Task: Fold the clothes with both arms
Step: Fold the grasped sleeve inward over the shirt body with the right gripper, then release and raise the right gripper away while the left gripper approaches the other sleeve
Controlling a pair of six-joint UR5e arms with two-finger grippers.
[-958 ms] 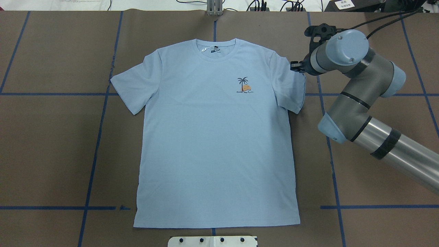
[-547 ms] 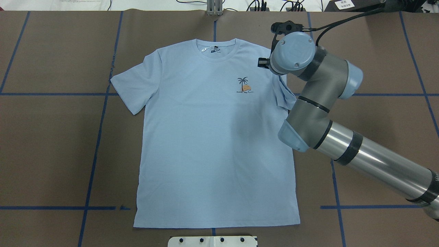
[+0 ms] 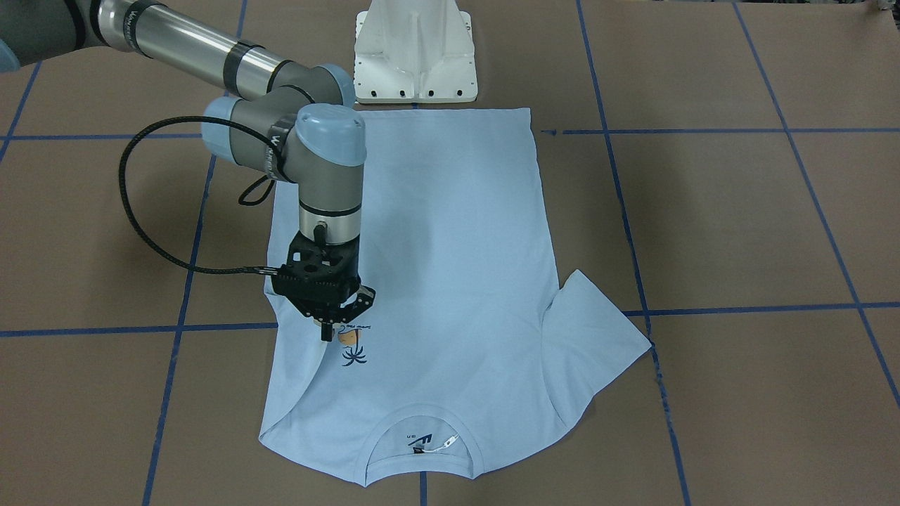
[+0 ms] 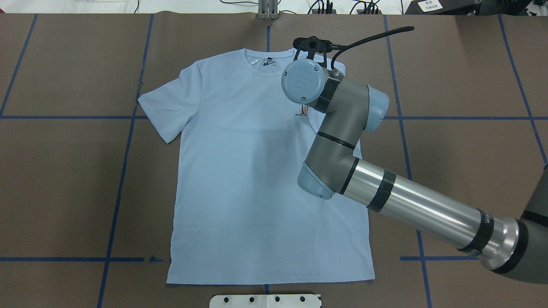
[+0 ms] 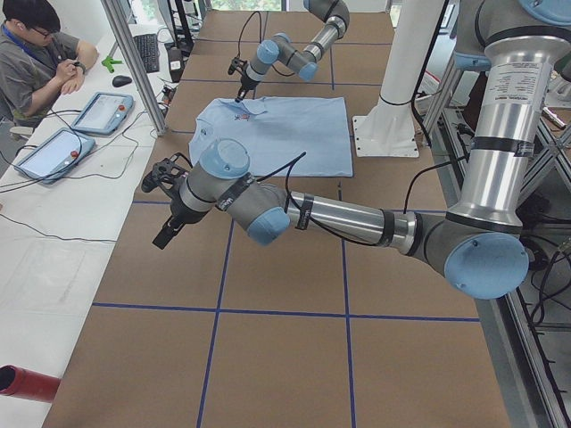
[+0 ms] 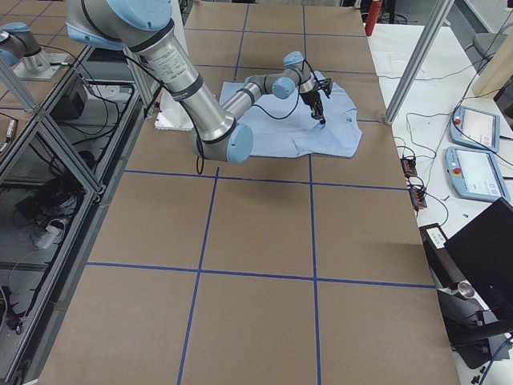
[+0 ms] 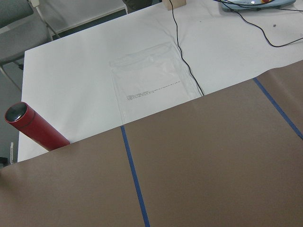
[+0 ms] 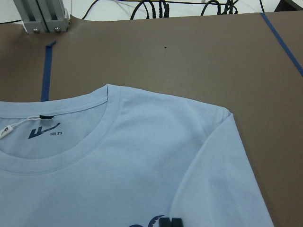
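Since a second ago, when the silver-grey right arm [image 4: 411, 205] waited beside the garment and the sleeve next to it lay flat, that arm has swung in over the chest of the light blue short-sleeved T-shirt [image 4: 239, 184]. The right sleeve [image 8: 213, 179] has travelled with it and now lies doubled inward, its edge ending at the small orange-and-dark palm print [image 3: 354, 346]. The black jaws point down at a slant there and look closed, pinching the sleeve fabric. We judge this side's first fold nearly laid, with only the release left. The left sleeve [image 4: 165, 107] is spread out, unfolded.

The shirt lies face up in the middle of the brown paper-covered surface [image 4: 64, 192], hem toward the robot. Its knit looks thin, matte and limp, smooth across the body, with a soft ridge where the sleeve turns over. The round ribbed collar [image 8: 111, 118] is thicker and holds a neck label [image 8: 42, 130]. Blue tape lines [image 4: 123, 171] cross the surface in a grid.

The left arm [image 5: 339, 214] hangs well apart from the shirt, over bare brown paper. We cannot tell whether its jaws are open or closed.
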